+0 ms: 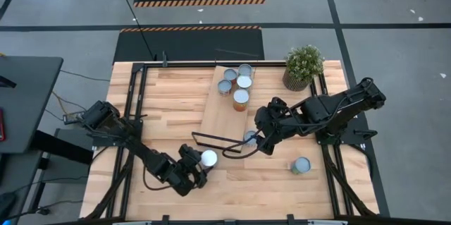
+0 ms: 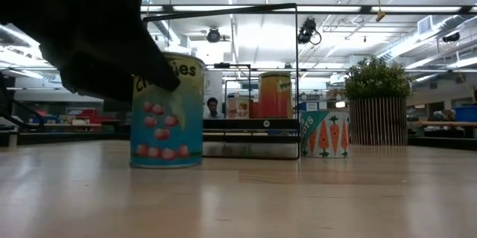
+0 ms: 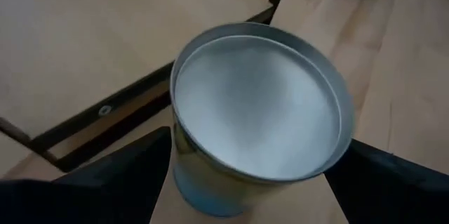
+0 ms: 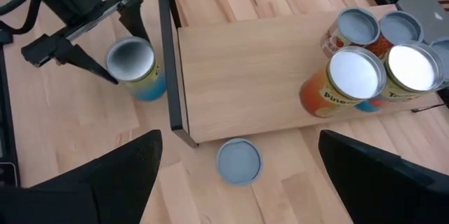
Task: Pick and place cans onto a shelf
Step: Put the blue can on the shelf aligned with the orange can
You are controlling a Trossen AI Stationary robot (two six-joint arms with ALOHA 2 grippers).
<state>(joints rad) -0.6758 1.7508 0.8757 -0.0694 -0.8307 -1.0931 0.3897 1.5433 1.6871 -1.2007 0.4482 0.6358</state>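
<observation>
My left end effector [image 1: 199, 171] sits near the front edge of the surface [image 1: 169, 91], with its two dark fingers [image 3: 116, 182] spread to either side of a teal can [image 1: 208, 158]. From my left wrist the can's silver top [image 3: 259, 108] fills the space between the fingers, and they lie close against its sides; I cannot tell whether they are pressing it. The can stands upright on the surface, just outside the black frame [image 1: 211, 142] at the near end of the shelf [image 1: 224, 116]. In the low view it shows red fruit on its teal side [image 2: 166, 111], with my arm dark over its upper left.

My right end effector [image 1: 258, 146] hovers over the near corner of the shelf, fingers [image 4: 105, 182] spread wide. Directly below it, between them, a pale blue-topped can [image 4: 238, 161] stands on the surface, just off the shelf's edge; nothing is gripped.

At the far end of the shelf five cans cluster together, touching: two with bright white tops [image 4: 356, 74] [image 4: 410, 66] and three with pale blue tops [image 4: 358, 26] [image 4: 400, 27]. One more can [image 1: 301, 165] stands alone on the surface, toward the right front. A potted plant [image 1: 303, 66] stands at the far right corner, just beside the shelf's far end.
</observation>
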